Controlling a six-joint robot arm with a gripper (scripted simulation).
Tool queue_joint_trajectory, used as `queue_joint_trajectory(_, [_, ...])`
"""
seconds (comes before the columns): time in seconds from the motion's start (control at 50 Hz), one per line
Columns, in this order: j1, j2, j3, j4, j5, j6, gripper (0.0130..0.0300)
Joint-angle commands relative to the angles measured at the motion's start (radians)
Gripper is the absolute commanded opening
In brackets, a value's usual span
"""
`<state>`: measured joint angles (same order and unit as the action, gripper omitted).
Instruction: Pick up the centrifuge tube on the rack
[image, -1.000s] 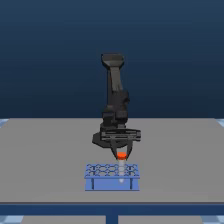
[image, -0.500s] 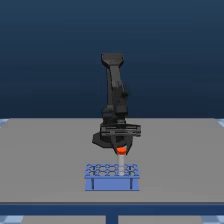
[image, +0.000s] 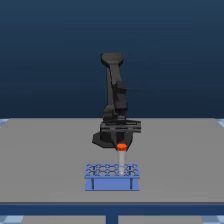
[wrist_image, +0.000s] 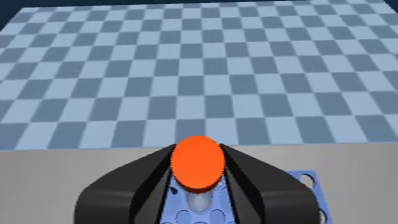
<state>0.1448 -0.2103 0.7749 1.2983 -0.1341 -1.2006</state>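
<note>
As you scan the exterior view from its left, you first meet bare grey surface (image: 45, 160) under a dark blue backdrop. Toward the middle of the view stands the rack (image: 111, 183), a low light-blue block with a grid of round holes on top and two dark vertical posts on its near face. It rests flat on the surface, close to the near edge.

Directly above the rack's right half, locate the centrifuge tube (image: 121, 159). Its whitish translucent body hangs upright, and its orange-red cap sits at the underside of the claw (image: 121, 145). The lower end of the tube reaches down to the level of the rack top; whether the tip is clear of its hole cannot be determined at this resolution.

The black arm (image: 114, 95) rises behind the claw and leans slightly toward the exterior view's left at its upper joint.

In the wrist view, note that the two black fingers (wrist_image: 133, 180) close in on either side of the cap of the centrifuge tube (wrist_image: 197, 162), clenched against it. The rack (wrist_image: 302, 182) shows as a light-blue patch beneath and beside the fingers. A blue checkered floor (wrist_image: 195, 65) fills the area beyond the surface edge.
</note>
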Motion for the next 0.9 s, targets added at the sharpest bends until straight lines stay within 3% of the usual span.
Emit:
queue_joint_trajectory(0.02, [0.000, -0.005, -0.005, 0.080, 0.006, -0.104, 0.0130])
queue_joint_trajectory(0.54, [0.000, -0.031, -0.031, 0.477, 0.006, -0.504, 0.0130])
queue_joint_trajectory(0.9, [0.000, -0.052, -0.056, 0.794, -0.011, -0.823, 0.0130])
